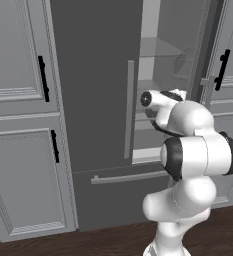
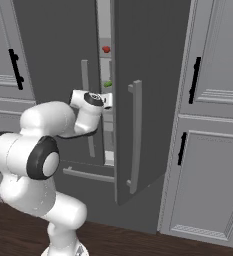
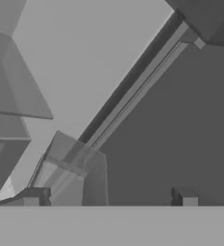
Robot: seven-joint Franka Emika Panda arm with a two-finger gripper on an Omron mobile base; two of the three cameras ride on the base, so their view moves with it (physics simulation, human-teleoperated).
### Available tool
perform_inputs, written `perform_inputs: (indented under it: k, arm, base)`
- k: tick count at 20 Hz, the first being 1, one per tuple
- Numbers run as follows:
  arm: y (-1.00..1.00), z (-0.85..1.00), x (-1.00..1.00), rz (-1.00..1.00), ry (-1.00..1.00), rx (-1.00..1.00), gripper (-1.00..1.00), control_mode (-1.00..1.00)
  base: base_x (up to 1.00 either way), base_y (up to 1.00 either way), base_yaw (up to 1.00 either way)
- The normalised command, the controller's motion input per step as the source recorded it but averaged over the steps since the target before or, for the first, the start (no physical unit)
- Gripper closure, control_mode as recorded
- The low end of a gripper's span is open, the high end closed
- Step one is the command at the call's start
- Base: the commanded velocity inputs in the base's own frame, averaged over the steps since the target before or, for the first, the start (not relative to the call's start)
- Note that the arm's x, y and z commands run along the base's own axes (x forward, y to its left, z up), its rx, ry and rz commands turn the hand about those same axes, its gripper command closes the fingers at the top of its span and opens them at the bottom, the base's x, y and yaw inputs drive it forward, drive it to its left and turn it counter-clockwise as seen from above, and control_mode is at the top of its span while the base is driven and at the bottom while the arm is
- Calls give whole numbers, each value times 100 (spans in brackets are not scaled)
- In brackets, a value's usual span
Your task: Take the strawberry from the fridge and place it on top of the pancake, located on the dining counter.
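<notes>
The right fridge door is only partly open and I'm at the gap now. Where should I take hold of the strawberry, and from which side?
Grip the strawberry across its round middle, fingers either side, coming straight in from the front through the gap in the fridge. It sits on an upper shelf, above the small green item, so the gripper probably needs to rise first; a wider door would likely help.

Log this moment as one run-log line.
stage: reaching into fridge | right door: open | strawberry: on shelf | gripper: open, empty
</notes>
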Motion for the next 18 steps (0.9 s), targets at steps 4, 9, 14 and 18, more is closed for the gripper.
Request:
perform_inputs:
  k: [4,9,14,18]
  arm:
    - [-73,0,-8,-7,-1,0,-100,-100]
    - [-73,0,-38,-8,-7,0,-100,-100]
    - [-77,0,-10,-9,-3,0,-100,-100]
    - [-74,0,-5,-7,-3,0,-100,-100]
  base:
    - [0,0,0]
    - [0,0,0]
    - [0,0,0]
    - [0,0,0]
